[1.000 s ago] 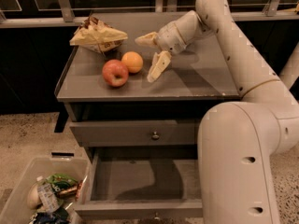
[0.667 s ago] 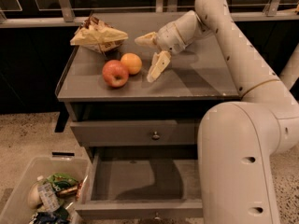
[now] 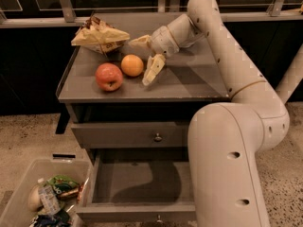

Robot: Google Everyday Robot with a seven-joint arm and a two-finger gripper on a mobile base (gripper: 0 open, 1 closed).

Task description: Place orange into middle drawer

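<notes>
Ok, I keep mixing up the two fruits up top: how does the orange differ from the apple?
The orange is plain orange; the apple is mostly red. The orange is slightly smaller and lies beside the open gripper; the apple sits nearer the front edge. Both are round, on the cabinet top.

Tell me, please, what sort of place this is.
Probably an office kitchenette or test lab: a grey drawer cabinet on speckled flooring, a bin of snack packets beside it, and the open claw over the top beside the orange.
</notes>
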